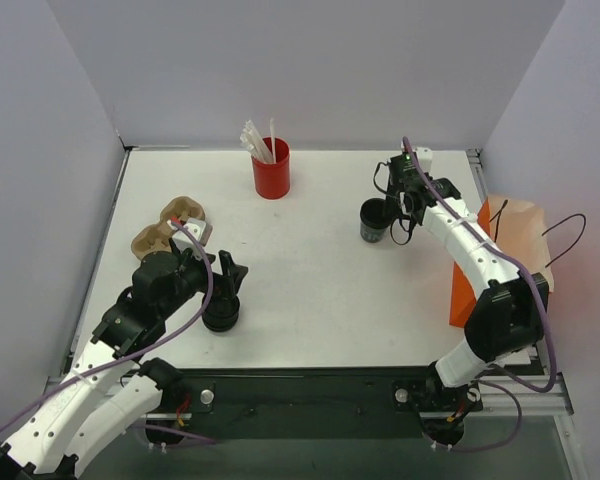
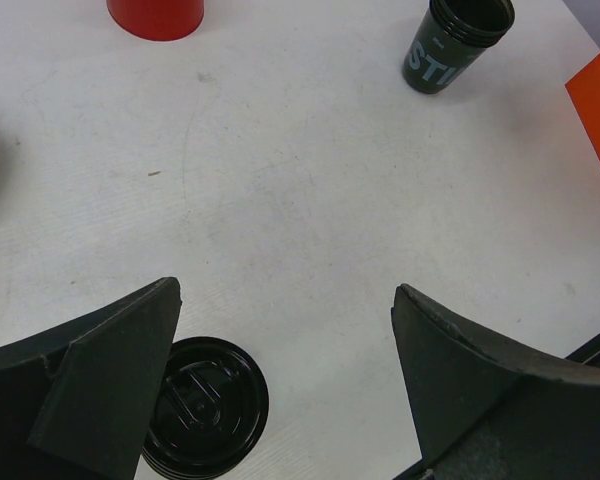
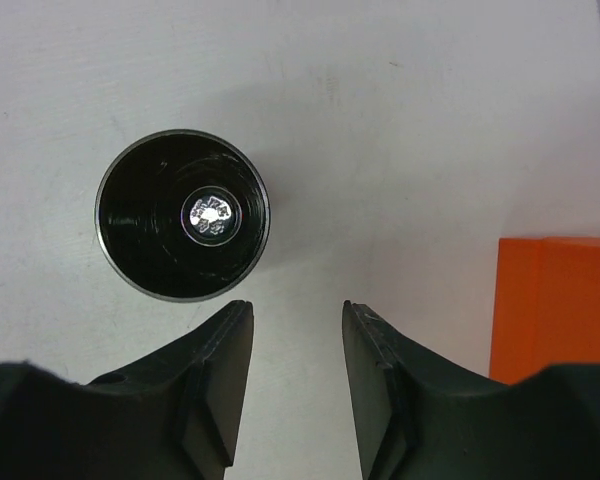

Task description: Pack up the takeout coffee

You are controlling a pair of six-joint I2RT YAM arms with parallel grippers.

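At far right, right gripper [image 3: 295,310] half-closed, empty, beside lidless cup [image 3: 182,215]; left gripper [image 2: 285,290] wide open above lid stack [image 2: 205,405], likely for capping.

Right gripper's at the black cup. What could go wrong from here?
1. The lidless black disposable cup sits beside the right gripper, not between its part-closed jaws; closing there would likely grab nothing, or a finger may tip it.
2. The round black lids lie stacked by the open left gripper; the cup could go into the orange paper bag uncovered.
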